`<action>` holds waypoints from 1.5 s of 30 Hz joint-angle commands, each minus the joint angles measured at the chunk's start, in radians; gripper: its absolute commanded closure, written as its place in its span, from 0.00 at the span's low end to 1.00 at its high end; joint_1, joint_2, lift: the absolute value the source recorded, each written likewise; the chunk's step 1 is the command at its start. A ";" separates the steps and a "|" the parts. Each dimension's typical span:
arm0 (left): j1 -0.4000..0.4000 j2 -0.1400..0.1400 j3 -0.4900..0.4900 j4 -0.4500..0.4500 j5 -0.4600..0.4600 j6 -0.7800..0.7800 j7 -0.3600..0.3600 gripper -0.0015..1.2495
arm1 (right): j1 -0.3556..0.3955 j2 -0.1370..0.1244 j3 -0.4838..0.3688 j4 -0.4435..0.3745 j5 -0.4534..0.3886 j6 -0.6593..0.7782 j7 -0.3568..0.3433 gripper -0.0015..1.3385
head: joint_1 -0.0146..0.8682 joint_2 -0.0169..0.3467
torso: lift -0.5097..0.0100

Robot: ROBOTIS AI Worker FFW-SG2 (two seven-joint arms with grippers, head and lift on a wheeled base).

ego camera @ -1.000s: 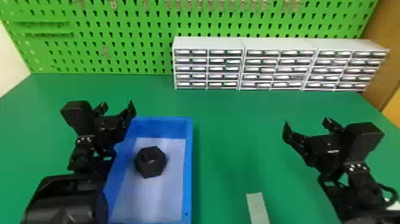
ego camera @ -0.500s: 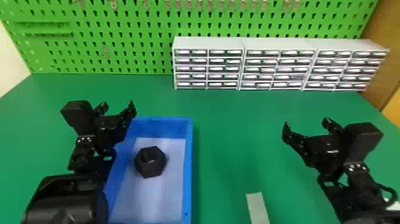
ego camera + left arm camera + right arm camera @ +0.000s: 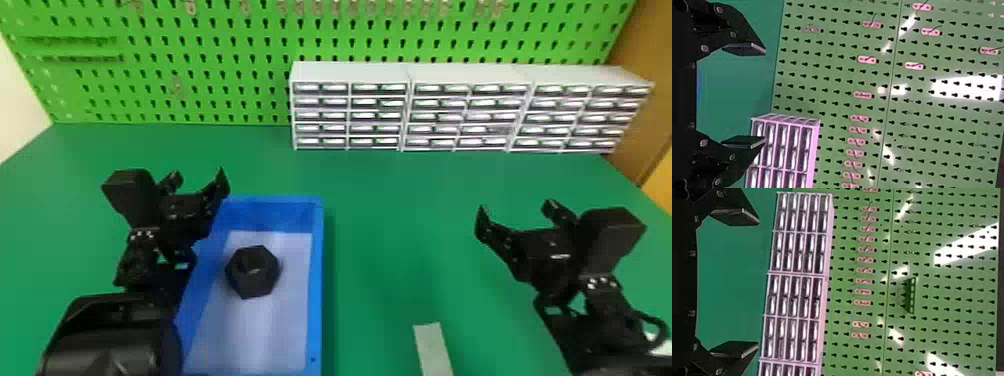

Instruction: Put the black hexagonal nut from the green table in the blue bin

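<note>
Black hexagonal nut (image 3: 252, 271) is already in the blue bin (image 3: 317, 285), resting on its pale floor w/ the hole facing roughly up; nut is compact, w/o a real long axis. L gripper (image 3: 198, 175) is by the bin's far left corner, fingers spread wide & nothing btwn them, pointing away from the robot toward the green pegboard (image 3: 225, 95) beyond the bin. So, re the L gripper, nut lies back toward the robot & to the right, inside the bin, prob. lower too; exact height gap can't be told. L arm is def. the nearer one. R gripper (image 3: 516, 206) is well right of the bin, over the green table (image 3: 390, 240), also wide open & empty. White drawer cabinets (image 3: 350, 115) sit beyond the bin & to its right; a pale strip (image 3: 432, 350) lies right of it. Task looks done, so next move prob. needs no grasp, just keeping the L arm off the bin's left wall: if it swings right & low, it could knock the wall or nudge the nut, esp. w/ fingers spread.
</note>
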 commanded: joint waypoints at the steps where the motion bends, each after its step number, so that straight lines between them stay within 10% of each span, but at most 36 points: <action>1: 0.000 -0.003 0.000 -0.001 0.003 -0.001 0.000 0.36 | 0.000 0.000 0.001 0.000 0.000 0.000 0.000 0.14 | 0.79 0.19 | 0.79; 45: 0.000 -0.003 -0.002 -0.001 0.006 -0.001 0.000 0.37 | 0.002 0.003 -0.003 0.000 0.000 0.003 0.000 0.14 | 0.79 0.19 | 0.79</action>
